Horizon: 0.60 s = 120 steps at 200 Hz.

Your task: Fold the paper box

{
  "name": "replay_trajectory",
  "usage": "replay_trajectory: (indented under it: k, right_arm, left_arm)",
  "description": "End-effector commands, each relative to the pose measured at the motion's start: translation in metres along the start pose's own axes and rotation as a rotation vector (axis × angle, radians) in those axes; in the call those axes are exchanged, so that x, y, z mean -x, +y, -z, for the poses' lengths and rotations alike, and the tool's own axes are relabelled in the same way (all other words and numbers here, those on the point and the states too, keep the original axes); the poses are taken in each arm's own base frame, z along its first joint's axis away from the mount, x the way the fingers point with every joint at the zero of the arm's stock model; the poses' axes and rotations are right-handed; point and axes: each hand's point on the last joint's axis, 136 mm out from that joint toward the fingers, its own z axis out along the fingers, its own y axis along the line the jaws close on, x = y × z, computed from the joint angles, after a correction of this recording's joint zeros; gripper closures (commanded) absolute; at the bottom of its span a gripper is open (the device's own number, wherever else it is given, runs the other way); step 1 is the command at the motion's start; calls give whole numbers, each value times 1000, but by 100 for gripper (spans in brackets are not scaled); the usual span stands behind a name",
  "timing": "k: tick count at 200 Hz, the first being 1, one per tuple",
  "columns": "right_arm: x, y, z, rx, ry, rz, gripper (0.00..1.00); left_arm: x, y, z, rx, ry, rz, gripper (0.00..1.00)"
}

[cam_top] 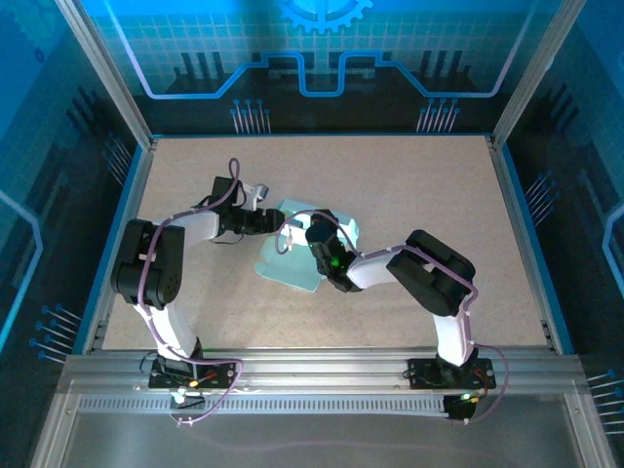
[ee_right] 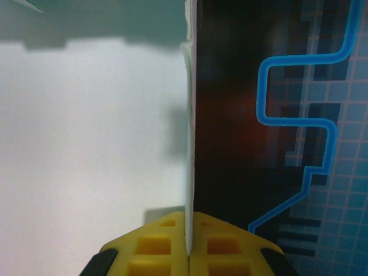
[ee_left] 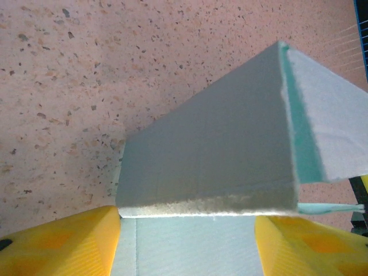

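Observation:
The paper box [cam_top: 285, 267] lies partly folded at the middle of the table, pale blue-white card with one panel raised. My left gripper [cam_top: 276, 220] comes at it from the left. In the left wrist view its yellow fingers [ee_left: 69, 241] stand apart on either side of a flat panel of the paper box [ee_left: 218, 155], which fills the gap between them, and a folded panel rises in front. My right gripper [cam_top: 314, 237] sits over the box's right part. Seen from the right wrist, that gripper [ee_right: 190, 218] is shut on the thin edge of a card flap [ee_right: 190, 144], with a white panel [ee_right: 92, 149] to the left.
The speckled beige table [cam_top: 439, 195] is ringed by a blue rim [cam_top: 531, 244] and dark, blue-patterned enclosure walls with metal posts [cam_top: 107, 78]. A metal rail [cam_top: 312, 375] carries both arm bases at the near edge. Open tabletop lies to the right and behind the box.

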Motion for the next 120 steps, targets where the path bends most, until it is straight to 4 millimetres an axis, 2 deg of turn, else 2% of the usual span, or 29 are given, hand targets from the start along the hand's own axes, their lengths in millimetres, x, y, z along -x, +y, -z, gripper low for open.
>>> replay_trajectory:
  k: [1,59,77,120]
  right_arm:
    - [11,6,6,6,-31,6,100]
    - [15,18,12,82,-63,8,100]
    - [15,20,14,102,-65,3,100]
    - [15,23,15,127,-65,7,100]
  left_arm:
    - [15,-8,-2,-1,-46,-78,37]
    - [18,-13,-15,43,-73,-175,44]
    - [16,-12,-18,65,-69,-201,51]
    - [12,-4,-19,108,-77,-205,54]
